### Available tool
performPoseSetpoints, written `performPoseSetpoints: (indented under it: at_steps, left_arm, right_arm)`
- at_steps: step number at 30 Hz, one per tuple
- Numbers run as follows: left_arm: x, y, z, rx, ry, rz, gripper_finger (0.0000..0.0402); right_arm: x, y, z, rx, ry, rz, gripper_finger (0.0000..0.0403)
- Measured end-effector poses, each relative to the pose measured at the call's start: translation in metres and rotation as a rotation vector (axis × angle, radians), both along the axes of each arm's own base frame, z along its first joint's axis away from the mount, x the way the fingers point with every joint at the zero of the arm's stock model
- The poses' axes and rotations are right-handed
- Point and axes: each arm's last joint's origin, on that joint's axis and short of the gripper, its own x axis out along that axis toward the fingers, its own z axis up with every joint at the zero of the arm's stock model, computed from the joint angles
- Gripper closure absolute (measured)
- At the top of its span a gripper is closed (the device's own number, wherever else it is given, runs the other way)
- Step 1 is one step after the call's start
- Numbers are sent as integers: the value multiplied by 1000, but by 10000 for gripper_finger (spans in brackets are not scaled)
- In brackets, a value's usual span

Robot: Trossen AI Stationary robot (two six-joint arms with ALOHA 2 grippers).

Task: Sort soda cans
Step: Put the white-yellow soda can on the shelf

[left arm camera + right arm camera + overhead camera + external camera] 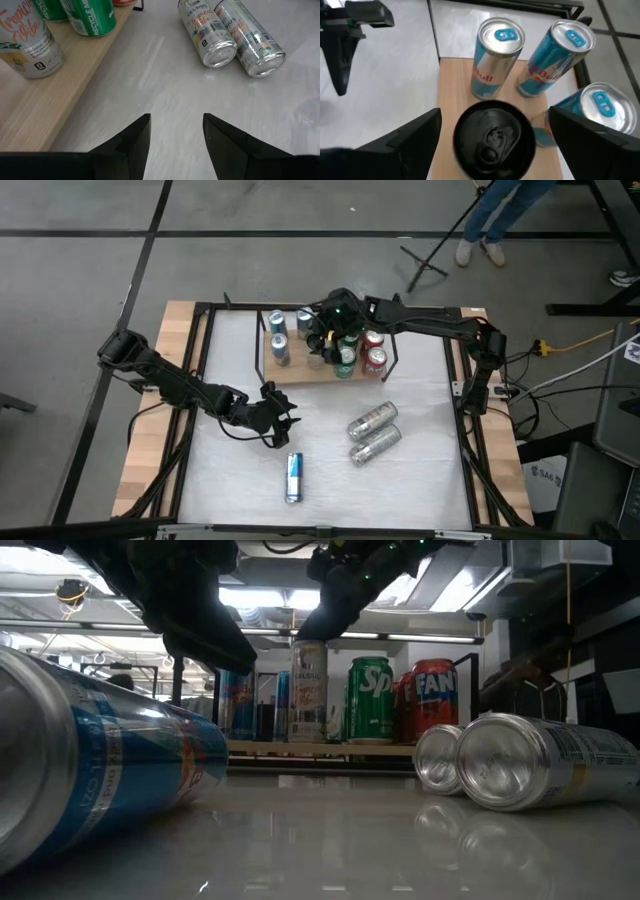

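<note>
**Over the wooden board: most cans sorted, three left on the table**

From above, the wooden board at the far side of the table carries the standing soda cans: blue-and-silver ones on its left part, green and red ones on its right part. Three cans lie on the white table top: a blue-and-silver can near the front and two silver cans side by side. So the sorting looks mostly done, with these three remaining. The right gripper hangs over the middle of the board; the left gripper waits above the table, apart from any can.

At table height, the lying blue can is close, the two silver cans are on the right, and the row stands behind.

Past the left wrist, the fingers stand a little apart and hold nothing; the two Celsius cans lie ahead.

Past the right wrist, the jaws are spread wide on both sides of a silver Celsius can with a black lid standing on the board, apparently without pressing it. Three Red Bull cans stand just beyond.
</note>
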Motion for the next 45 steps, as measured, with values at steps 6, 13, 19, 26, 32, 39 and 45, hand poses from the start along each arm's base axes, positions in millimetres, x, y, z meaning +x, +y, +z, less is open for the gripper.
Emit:
performPoseSetpoints:
  at_steps: [6,13,19,26,32,39,45]
  left_arm:
    - [0,0,0,0,0,0,227]
    - [0,0,0,0,0,0,227]
    - [0,0,0,0,0,0,227]
    - [0,0,0,0,0,0,227]
    - [0,0,0,0,0,0,227]
    - [1,0,1,-4,-9,-2,227]
    - [1,0,1,-4,-9,-3,227]
  right_arm:
    - [0,3,-1,65,11,-46,47]
    - [2,19,-4,5,61,-81,47]
    - [4,27,-4,-79,79,-143,47]
    - [3,25,-5,-81,87,-152,47]
    - [10,24,-18,-72,110,-145,47]
    - [14,23,-24,-71,117,-144,65]
    - [14,23,-24,-70,116,-145,128]
